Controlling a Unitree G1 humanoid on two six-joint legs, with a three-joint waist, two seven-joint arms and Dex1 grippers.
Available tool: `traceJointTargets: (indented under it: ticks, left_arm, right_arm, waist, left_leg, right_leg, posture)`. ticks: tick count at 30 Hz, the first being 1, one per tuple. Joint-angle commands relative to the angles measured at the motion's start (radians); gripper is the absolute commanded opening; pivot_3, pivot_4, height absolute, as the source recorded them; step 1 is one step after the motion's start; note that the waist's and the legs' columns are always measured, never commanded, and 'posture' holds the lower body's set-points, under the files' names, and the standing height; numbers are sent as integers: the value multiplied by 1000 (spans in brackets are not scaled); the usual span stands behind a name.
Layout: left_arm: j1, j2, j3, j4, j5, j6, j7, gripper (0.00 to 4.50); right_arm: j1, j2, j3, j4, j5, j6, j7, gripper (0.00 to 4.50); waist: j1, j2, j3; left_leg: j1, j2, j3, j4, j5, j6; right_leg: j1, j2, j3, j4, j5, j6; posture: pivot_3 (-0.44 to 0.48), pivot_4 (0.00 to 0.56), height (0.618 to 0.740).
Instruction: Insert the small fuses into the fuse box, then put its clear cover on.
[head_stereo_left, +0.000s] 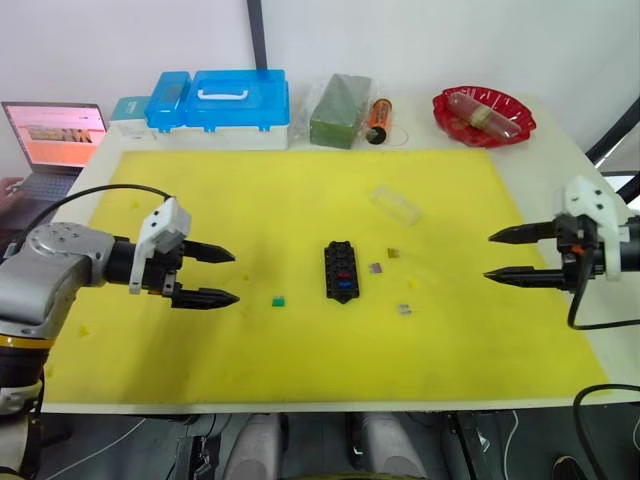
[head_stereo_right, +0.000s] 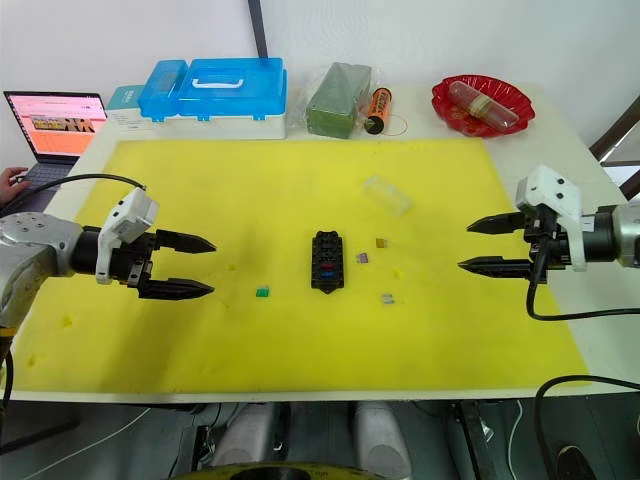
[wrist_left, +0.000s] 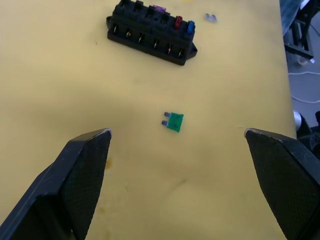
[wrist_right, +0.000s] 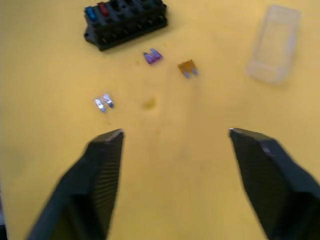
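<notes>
The black fuse box (head_stereo_left: 341, 272) lies mid-mat with a red and a blue fuse seated at its near end. A loose green fuse (head_stereo_left: 278, 299) rests left of it. To the box's right lie a purple fuse (head_stereo_left: 376, 268), an orange fuse (head_stereo_left: 393, 253) and a grey fuse (head_stereo_left: 404, 309). The clear cover (head_stereo_left: 395, 203) lies farther back on the right. My left gripper (head_stereo_left: 235, 277) hovers open left of the green fuse (wrist_left: 174, 121), holding nothing. Far on the right my right gripper (head_stereo_left: 489, 256) is open and empty, with the fuses and cover (wrist_right: 274, 44) ahead of it.
A yellow mat (head_stereo_left: 300, 350) covers the table. Along the back edge stand blue-lidded storage boxes (head_stereo_left: 220, 105), a bagged green block (head_stereo_left: 340, 110), an orange cylinder (head_stereo_left: 378, 120) and a red bowl (head_stereo_left: 483, 115). A laptop (head_stereo_left: 55, 135) and a person's hand (head_stereo_left: 10, 187) are at far left.
</notes>
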Motion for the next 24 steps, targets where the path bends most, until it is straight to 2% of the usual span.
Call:
traceJointTargets:
  ticks: [1, 6, 8, 10, 16, 18, 24]
  left_arm:
    - [-27, -11, -4, 12, 3, -7, -1, 4500]
    - [-41, -44, 18, -38, -79, 126, 43, 4500]
    - [-36, -57, 43, -78, -189, 277, 69, 4500]
    - [-44, -110, 63, -80, -317, 496, 148, 4500]
    - [-108, -213, 128, 42, -438, 856, 333, 4500]
    - [-126, -236, 139, 67, -441, 910, 376, 4500]
    - [-156, -231, 156, 152, -472, 988, 450, 4500]
  right_arm:
    - [3, 1, -37, -39, 9, -13, -25, 4478]
    - [-4, 84, -39, -156, 34, 5, -134, 4478]
    - [-23, 124, -18, -249, 67, 46, -185, 4478]
    - [-50, 165, 13, -327, 98, 73, -221, 4478]
    - [-164, 254, 141, -451, 119, 117, -294, 4478]
    - [-177, 274, 164, -466, 134, 120, -293, 4478]
    - [-208, 313, 240, -510, 134, 145, -323, 4478]
  waist:
    - [0, 0, 0]
    - [-1, 0, 0]
    - [-2, 0, 0]
    - [-3, 0, 0]
    - [-1, -1, 1]
    - [0, -1, 1]
    - [1, -1, 1]
  left_leg:
    - [0, 0, 0, 0, 0, 0]
    - [0, 0, 0, 0, 0, 0]
    - [-1, 0, 0, 0, 0, 0]
    - [-1, 0, 0, 0, 0, 0]
    - [-1, 0, -3, 1, 0, 0]
    - [-1, 0, -3, 1, 0, 0]
    - [-2, -1, -5, 1, 0, 0]
  right_leg:
    - [0, 0, 0, 0, 0, 0]
    - [0, 0, 0, 0, 2, 3]
    - [-1, 0, 0, 0, 2, 4]
    - [-1, 0, 0, 0, 2, 4]
    - [0, 1, 0, 1, 2, 4]
    - [0, 1, -1, 1, 2, 4]
    - [-1, 0, -2, 1, 2, 5]
  posture:
    - [0, 150, 740]
    - [0, 150, 740]
    - [0, 150, 740]
    - [0, 150, 740]
    - [0, 150, 740]
    - [0, 150, 740]
    - [0, 150, 740]
